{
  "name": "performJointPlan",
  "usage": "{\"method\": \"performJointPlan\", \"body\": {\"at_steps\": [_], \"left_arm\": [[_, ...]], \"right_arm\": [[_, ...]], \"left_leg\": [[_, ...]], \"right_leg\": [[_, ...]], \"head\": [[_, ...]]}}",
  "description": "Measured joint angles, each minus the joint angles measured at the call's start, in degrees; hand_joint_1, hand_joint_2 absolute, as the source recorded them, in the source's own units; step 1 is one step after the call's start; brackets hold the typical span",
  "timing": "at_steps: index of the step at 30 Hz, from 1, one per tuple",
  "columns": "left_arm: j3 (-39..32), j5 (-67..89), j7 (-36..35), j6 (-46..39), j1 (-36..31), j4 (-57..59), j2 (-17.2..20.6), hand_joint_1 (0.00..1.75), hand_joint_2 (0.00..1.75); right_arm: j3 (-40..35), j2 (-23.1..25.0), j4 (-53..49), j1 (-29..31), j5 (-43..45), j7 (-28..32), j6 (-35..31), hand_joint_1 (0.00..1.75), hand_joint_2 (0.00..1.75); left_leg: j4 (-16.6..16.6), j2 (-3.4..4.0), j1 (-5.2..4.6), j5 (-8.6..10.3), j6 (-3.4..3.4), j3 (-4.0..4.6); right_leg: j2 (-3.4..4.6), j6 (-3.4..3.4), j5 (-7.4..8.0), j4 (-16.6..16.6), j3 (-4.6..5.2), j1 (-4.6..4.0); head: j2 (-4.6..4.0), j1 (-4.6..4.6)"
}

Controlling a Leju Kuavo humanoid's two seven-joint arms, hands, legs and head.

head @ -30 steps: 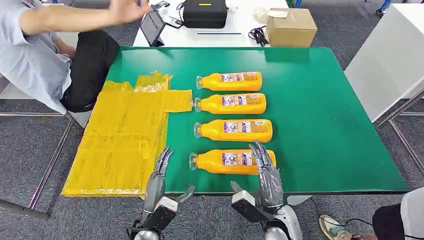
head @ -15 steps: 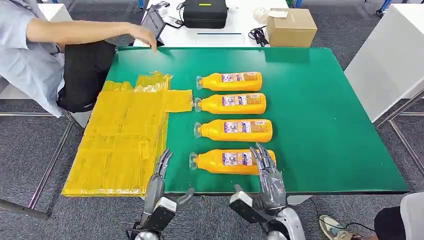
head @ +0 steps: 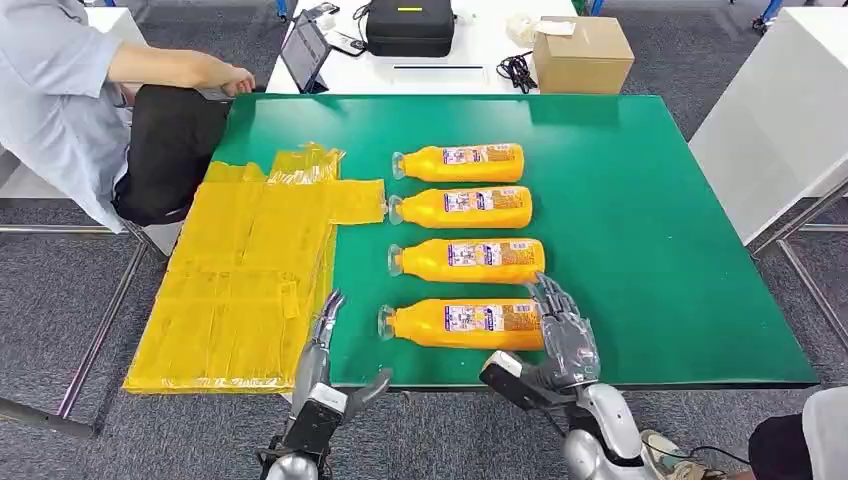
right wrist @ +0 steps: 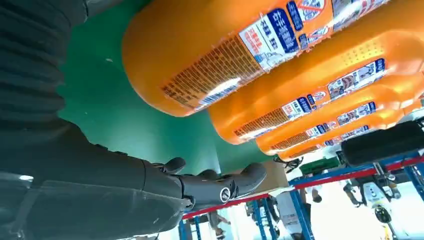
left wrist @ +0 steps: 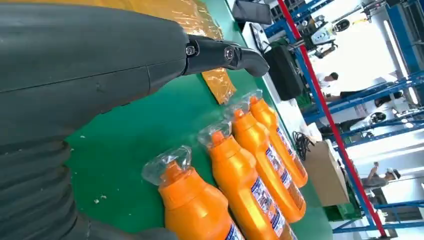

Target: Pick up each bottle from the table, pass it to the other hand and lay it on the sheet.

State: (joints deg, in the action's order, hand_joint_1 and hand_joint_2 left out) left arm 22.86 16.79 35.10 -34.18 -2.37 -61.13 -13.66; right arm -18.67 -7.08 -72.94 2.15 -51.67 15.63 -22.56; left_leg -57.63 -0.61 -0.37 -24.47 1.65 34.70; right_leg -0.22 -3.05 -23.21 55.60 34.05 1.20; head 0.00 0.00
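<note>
Shifted rightward past the nearest bottle (head: 462, 324)'s base, right hand (head: 566, 340) hovers empty, fingers spread, near table edge (head: 700, 381).

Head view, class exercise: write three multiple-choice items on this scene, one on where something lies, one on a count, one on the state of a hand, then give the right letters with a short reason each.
1. Where does the yellow sheet lie relative to the bottles?
A. on the robot's left of them
B. on the robot's right of them
C. on top of them

2. How many orange bottles lie on the green table?
A. two
B. four
C. six

3. What is the right hand doing?
A. holding a bottle in the air
B. open, beside the base of the nearest bottle
C. resting on the cardboard box

Answers: 1 A, the sheet covers the table's left edge, bottle caps pointing toward it. 2 B, four lie in a row. 3 B, its fingers are spread and the bottle lies flat on the table.
</note>
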Motion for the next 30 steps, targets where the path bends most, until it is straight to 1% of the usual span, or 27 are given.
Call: {"method": "performJointPlan", "body": {"at_steps": [14, 24, 27, 30], "left_arm": [[0.15, -0.07, 0.00, 0.11, -0.11, -0.02, 0.00, 0.00, 1.75], [0.48, -0.59, 0.00, 0.39, -1.09, 0.02, -0.22, 0.00, 1.75], [0.46, -0.66, 0.09, 0.33, -1.13, 0.00, -0.35, 0.00, 1.75], [0.46, -0.76, 0.11, 0.42, -1.15, 0.00, -0.35, 0.00, 1.75]], "right_arm": [[-0.22, -0.11, 1.84, 1.46, -0.79, -0.04, 1.01, 0.00, 1.75], [-3.80, -0.89, 3.47, 4.98, 0.76, -0.28, 6.75, 0.00, 1.75], [-5.20, -1.68, 3.72, 5.69, 1.29, -1.12, 9.60, 0.00, 1.75], [-6.60, -2.69, 4.02, 6.65, 1.29, -1.95, 10.89, 0.00, 1.75]], "left_leg": [[0.00, 0.00, -0.02, 0.00, 0.00, 0.02], [0.00, -0.01, -0.02, 0.02, 0.02, 0.01], [-0.01, -0.01, -0.02, 0.02, 0.02, 0.02], [-0.01, -0.01, -0.02, 0.01, 0.02, 0.03]], "right_leg": [[0.00, 0.00, 0.00, 0.00, 0.00, 0.01], [0.00, 0.00, 0.01, 0.00, -0.01, 0.01], [0.00, 0.00, 0.01, 0.00, 0.00, 0.01], [0.00, 0.00, 0.01, 0.00, 0.00, 0.01]], "head": [[0.00, 0.00], [0.00, 0.02], [0.00, 0.00], [0.00, 0.00]]}}
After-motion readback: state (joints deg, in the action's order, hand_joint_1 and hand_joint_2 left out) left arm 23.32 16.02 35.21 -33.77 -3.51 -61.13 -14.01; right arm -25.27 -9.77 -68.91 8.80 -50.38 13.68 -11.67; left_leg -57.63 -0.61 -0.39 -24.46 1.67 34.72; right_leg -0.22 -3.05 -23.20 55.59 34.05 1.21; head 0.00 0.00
